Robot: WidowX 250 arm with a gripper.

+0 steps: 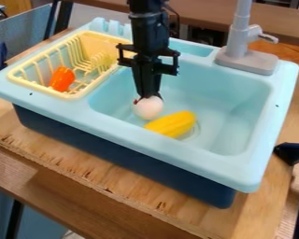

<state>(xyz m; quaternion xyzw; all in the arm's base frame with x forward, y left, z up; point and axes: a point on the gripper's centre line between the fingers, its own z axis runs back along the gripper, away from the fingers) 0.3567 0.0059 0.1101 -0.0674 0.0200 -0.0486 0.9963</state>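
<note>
Directly under the black gripper [149, 96], over the light-blue sink basin [230, 107], sits a round white thing [148, 108], its top meeting the claw's lower end. The claw is set to pinch, not spread. Claw hangs nearly upright, so the key line runs straight down from it to the white thing. No clear long axis on this one: near-round, a small reddish bit at its upper left. Just beside it, toward the lower right of the view, lies a yellow elongated thing [172, 124], long axis slanting from lower left to upper right; can't tell if the two touch. Well apart, at the view's left, an orange thing [62, 79] in the pale yellow dish rack [72, 96]. Grey faucet [240, 35] stands behind the basin, upper right.
</note>
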